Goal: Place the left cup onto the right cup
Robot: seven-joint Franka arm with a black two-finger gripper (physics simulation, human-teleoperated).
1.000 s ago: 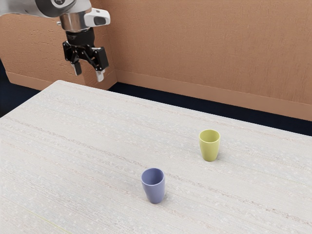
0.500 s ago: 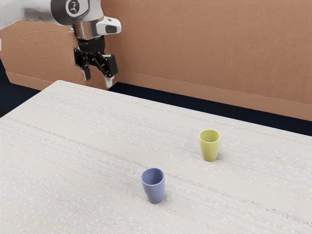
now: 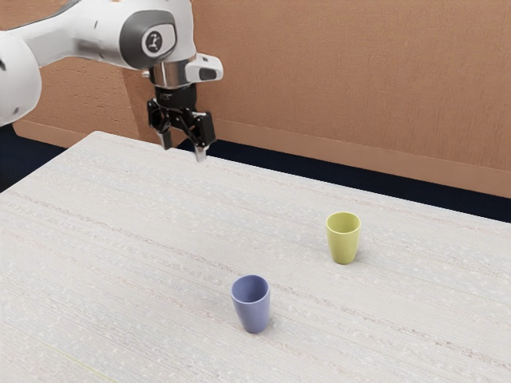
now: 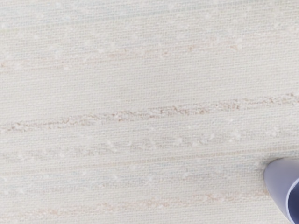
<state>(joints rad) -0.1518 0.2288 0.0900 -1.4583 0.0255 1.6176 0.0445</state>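
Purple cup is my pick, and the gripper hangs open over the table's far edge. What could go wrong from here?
1. The purple cup stands upright and loose on the table; a finger of the open gripper clipping its rim on descent could tip it.
2. The yellow cup looks about as wide, so the purple one may sit crooked or topple it unless centred.

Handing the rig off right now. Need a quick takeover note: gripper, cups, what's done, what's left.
Gripper: open, empty, in the air near the table's far edge, well apart from both cups.
Purple cup: upright on the table, toward the exterior view's left.
Yellow-green cup: upright, apart from the purple cup, toward the exterior view's right.
Done: nothing grasped or stacked.
Left: reach the purple cup, grasp, lift, set it onto the yellow-green cup.
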